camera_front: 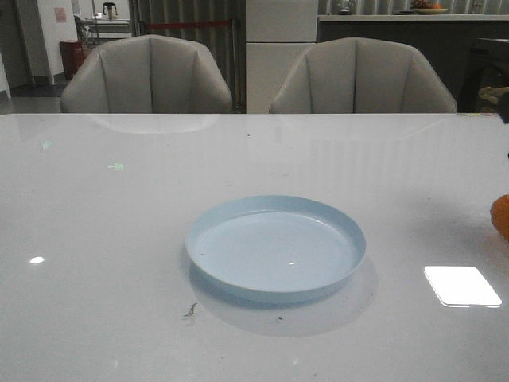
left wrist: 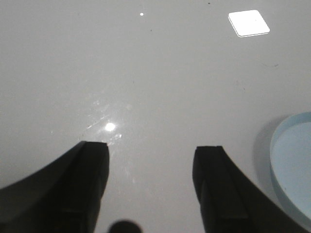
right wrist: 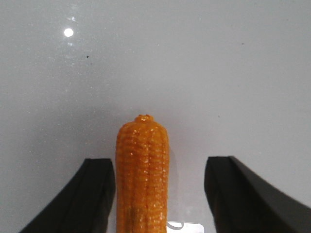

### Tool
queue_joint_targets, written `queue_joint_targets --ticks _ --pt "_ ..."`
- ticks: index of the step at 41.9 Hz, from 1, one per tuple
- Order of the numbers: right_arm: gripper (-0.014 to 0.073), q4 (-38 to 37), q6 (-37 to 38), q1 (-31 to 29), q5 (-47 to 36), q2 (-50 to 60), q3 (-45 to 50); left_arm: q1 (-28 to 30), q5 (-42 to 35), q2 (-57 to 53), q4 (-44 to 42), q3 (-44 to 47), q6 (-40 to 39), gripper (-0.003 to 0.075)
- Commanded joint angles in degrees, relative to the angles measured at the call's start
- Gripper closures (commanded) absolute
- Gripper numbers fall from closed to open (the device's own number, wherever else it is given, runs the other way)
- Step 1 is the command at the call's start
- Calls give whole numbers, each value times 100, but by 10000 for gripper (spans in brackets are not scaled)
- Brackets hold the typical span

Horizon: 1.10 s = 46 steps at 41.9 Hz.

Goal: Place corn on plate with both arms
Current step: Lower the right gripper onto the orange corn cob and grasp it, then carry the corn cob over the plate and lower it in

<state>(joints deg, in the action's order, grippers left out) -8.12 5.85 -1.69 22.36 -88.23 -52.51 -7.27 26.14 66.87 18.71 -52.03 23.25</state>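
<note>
**Inspector:** Nearest item first, please.

**Operator:** Plate (camera_front: 276,248), pale blue, sits flat toward the near edge of the table (camera_front: 111,239), about midway between the left and right edges. Nothing lies on it. I see its rim again in the left wrist view (left wrist: 291,167), off to one side of the fingers.

**Inspector:** Left gripper?

**Operator:** Left gripper (left wrist: 153,153) hangs over bare tabletop with its fingers spread wide, nothing between them. It is near the plate but not over it.

**Inspector:** Location of the corn?

**Operator:** Corn (right wrist: 142,174) lies at the right edge of the table, well apart from the plate; in the front view I get only an orange sliver of it (camera_front: 501,216) at the frame border. One end points away from the wrist camera.

**Inspector:** Right gripper?

**Operator:** Right gripper (right wrist: 160,167) is over the cob with fingers wide. One finger is clearly apart from the cob. I cannot tell whether the other one touches.
</note>
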Motion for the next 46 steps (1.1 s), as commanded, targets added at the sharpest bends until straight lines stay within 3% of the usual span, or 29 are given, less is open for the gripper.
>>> queue_joint_targets --ticks 1,25,35,46 --pt "79 -96 -27 -8 -623 -106 -201 10 -540 -545 134 247 4 269" --pt "83 -96 -27 -8 -781 -1178 -201 10 -518 -1575 191 474 4 269" --pt "209 -96 -32 -1 -684 -1162 -430 10 -530 -1578 191 474 4 269" --pt "211 -150 -305 597 -156 -1156 -1178 10 -530 -1578 191 474 4 269"
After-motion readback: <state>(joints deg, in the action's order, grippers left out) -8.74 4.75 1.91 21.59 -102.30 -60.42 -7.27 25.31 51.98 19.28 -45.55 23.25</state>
